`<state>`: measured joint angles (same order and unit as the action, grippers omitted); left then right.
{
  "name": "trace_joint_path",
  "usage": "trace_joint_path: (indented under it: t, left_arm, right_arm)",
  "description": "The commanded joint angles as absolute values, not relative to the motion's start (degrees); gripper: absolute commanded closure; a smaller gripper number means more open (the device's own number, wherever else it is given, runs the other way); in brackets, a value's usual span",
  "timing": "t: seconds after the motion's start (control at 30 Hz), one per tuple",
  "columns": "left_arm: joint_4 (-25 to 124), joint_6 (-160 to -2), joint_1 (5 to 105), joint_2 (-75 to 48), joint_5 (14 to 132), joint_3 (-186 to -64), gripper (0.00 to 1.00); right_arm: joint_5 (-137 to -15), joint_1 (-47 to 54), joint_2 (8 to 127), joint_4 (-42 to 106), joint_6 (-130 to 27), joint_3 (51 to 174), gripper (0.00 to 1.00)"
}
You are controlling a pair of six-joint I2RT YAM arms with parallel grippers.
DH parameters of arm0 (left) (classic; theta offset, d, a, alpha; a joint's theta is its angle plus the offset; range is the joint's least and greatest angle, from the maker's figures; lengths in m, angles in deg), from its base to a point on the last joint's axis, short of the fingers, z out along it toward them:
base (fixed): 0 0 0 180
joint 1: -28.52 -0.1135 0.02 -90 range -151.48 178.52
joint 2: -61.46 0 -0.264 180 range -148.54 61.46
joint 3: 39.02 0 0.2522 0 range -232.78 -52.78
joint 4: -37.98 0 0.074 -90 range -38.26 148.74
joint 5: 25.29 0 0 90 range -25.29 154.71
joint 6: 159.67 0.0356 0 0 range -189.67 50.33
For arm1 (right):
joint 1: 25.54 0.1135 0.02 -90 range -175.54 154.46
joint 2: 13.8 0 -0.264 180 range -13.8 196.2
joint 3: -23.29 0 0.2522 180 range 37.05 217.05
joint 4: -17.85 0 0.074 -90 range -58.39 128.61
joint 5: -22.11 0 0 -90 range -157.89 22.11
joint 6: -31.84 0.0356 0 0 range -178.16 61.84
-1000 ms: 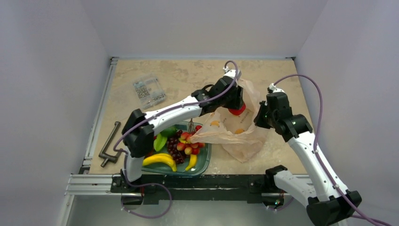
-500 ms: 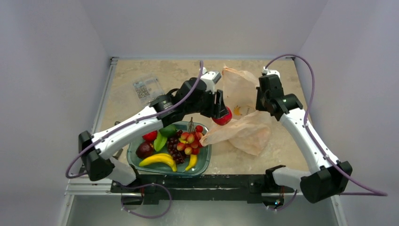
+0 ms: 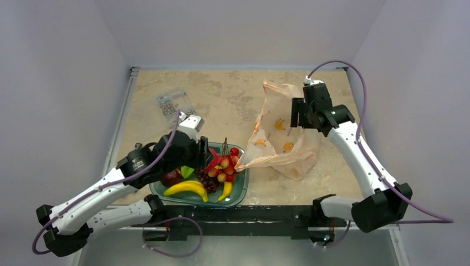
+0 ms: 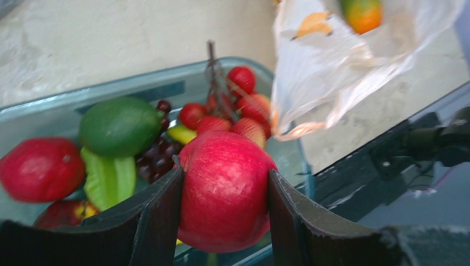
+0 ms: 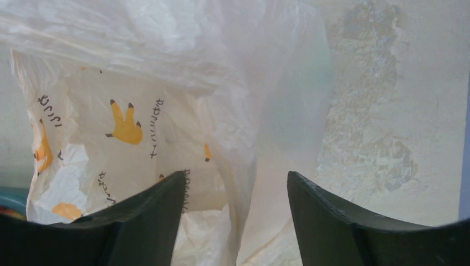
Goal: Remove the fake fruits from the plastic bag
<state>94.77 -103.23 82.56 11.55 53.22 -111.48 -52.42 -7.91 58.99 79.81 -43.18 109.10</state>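
Note:
My left gripper (image 4: 224, 185) is shut on a red ball (image 4: 224, 191) and hangs over the teal tray (image 3: 239, 187); from above that gripper (image 3: 208, 158) sits at the tray's left half. In the tray lie a berry bunch (image 4: 235, 108), a green ball (image 4: 119, 124) and another red fruit (image 4: 39, 169). The peach plastic bag (image 3: 280, 141) lies right of the tray, its far side raised. An orange-green piece (image 4: 360, 14) shows inside it. My right gripper (image 5: 235, 188) is open, with a fold of the bag (image 5: 166, 111) loose between its fingers; it hovers at the bag's upper right edge (image 3: 296, 113).
Two bananas (image 3: 188, 188) and dark grapes (image 4: 158, 158) also lie in the tray. A clear box of small parts (image 3: 174, 105) sits at the back left. A metal rail (image 3: 233, 213) runs along the near edge.
My left arm drew back from the bag to above the tray, carrying the red ball. The right gripper rose toward the back, then opened and let go of the bag.

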Motion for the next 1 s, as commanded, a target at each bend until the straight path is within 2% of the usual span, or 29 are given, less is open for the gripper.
trace_joint_path:
  t: [0.0, 0.17, 0.43, 0.5, 0.73, 0.87, 0.97]
  left_arm:
    - [99.9, -105.5, 82.1, 16.2, 45.1, -105.5, 1.0]
    - [101.8, -107.6, 82.0, 17.5, 38.4, -100.5, 1.0]
    - [99.5, -109.6, 82.0, 15.1, 34.4, -96.5, 1.0]
    - [98.8, -109.9, 82.0, 14.2, 33.9, -96.0, 0.96]
    - [97.4, -111.8, 82.0, 13.7, 34.3, -94.5, 0.62]
    - [96.6, -111.7, 82.0, 15.2, 36.0, -94.2, 0.3]
    - [96.6, -111.1, 82.0, 16.3, 38.1, -95.3, 0.2]
  right_arm:
    - [-51.2, -7.8, 53.0, 83.3, -37.8, 110.5, 0.25]
    - [-51.6, -7.8, 44.6, 86.5, -29.3, 110.3, 0.02]
    - [-65.6, -7.8, 37.7, 90.0, -9.4, 100.0, 0.01]
    - [-69.9, -7.8, 34.3, 87.2, -4.9, 96.0, 0.01]
    - [-73.7, -7.6, 23.6, 83.4, 8.1, 84.5, 0.01]
    - [-78.2, -7.6, 22.5, 79.4, 10.7, 78.9, 0.01]
    - [-76.8, -7.5, 22.4, 77.9, 11.9, 78.1, 0.01]
